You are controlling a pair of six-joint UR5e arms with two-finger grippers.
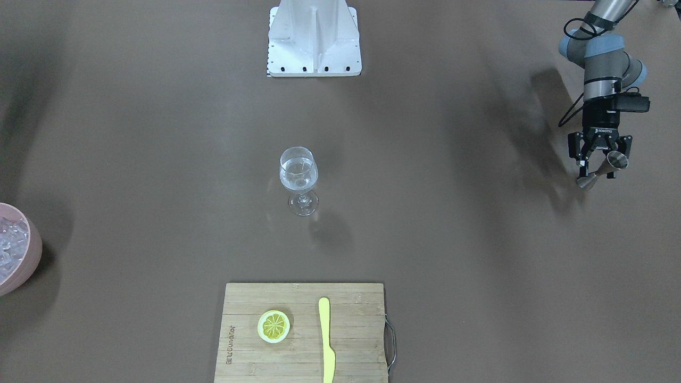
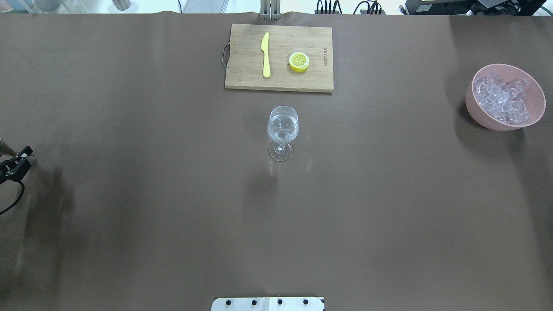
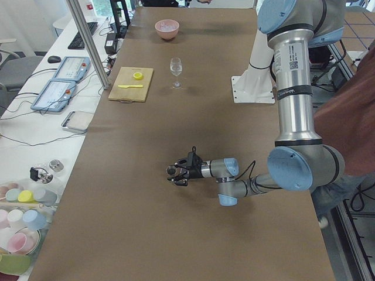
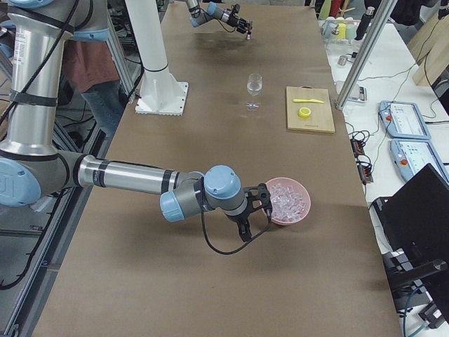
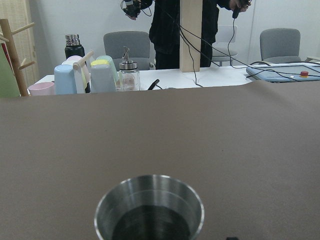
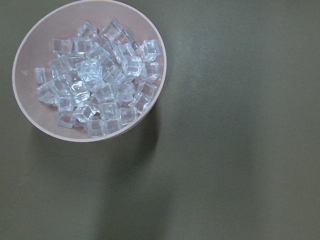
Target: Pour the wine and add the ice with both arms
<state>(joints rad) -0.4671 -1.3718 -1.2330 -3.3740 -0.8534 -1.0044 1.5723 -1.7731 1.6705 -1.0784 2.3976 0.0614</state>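
Clock directions are read from the overhead view, with the stemmed glass (image 2: 283, 134) as the dial centre.

1. Glass: it stands upright at mid-table (image 2: 129, 216) with nothing touching it. The wine (image 1: 298, 178) lies in its bowl, a clear liquid filling the lower part.
2. Ice: the ice (image 2: 503, 101) is heaped in the pink bowl (image 2: 471, 101), which sits between 2 and 3 o'clock near the table's edge, well apart from the glass. No chunk can be made out in the glass.
3. Left arm (image 1: 601, 69): it is at 9 o'clock, at the table's far edge and well apart from the glass. The left gripper (image 1: 600, 165) points mostly sideways and is closed narrowly about the waist of the steel jigger (image 1: 617, 159), which is held tilted just above the table. The left wrist view looks straight into the jigger's open cup.
4. Right arm (image 4: 126, 175): it reaches out low over the table, and the right gripper (image 4: 252, 207) hangs just beside the bowl. Only the side view shows it, and it is fully open. The right wrist view shows the bowl at 10 o'clock of its frame.
5. Other items: a wooden cutting board (image 2: 246, 65) lies at 12 o'clock. It carries a yellow knife (image 2: 265, 54) and a lemon slice (image 2: 299, 61), which lie apart from each other. The white pedestal (image 1: 315, 40) stands at 6 o'clock.
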